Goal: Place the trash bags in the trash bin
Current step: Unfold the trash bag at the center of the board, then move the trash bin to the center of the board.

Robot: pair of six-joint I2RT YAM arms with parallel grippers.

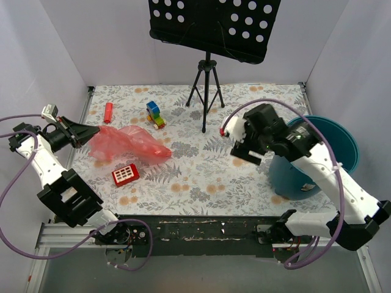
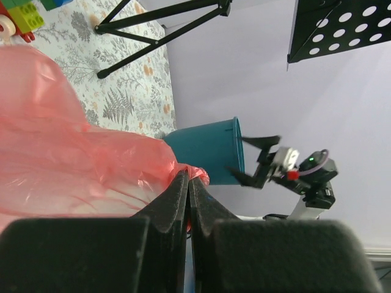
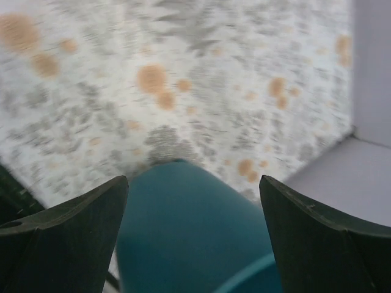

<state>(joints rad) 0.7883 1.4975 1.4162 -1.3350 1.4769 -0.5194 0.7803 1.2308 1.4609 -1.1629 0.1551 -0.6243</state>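
The red-pink translucent trash bag (image 1: 130, 144) hangs crumpled from my raised left gripper over the floral table at the left. My left gripper (image 1: 93, 131) is shut on the bag's left edge; in the left wrist view the film (image 2: 73, 159) bunches out past the closed gripper (image 2: 188, 178). The teal trash bin (image 1: 317, 160) stands at the right, partly hidden by my right arm, and shows in the left wrist view (image 2: 208, 149). My right gripper (image 1: 247, 157) is open and empty, just left of the bin. In the right wrist view the bin's side (image 3: 189, 232) lies between its spread fingers (image 3: 73, 232).
A small red block with white squares (image 1: 125, 174) lies in front of the bag. A small red cylinder (image 1: 108, 112) and a coloured brick toy (image 1: 155, 115) sit at the back. A black tripod (image 1: 206, 85) holding a perforated board (image 1: 211, 24) stands at the back middle. White walls enclose the table.
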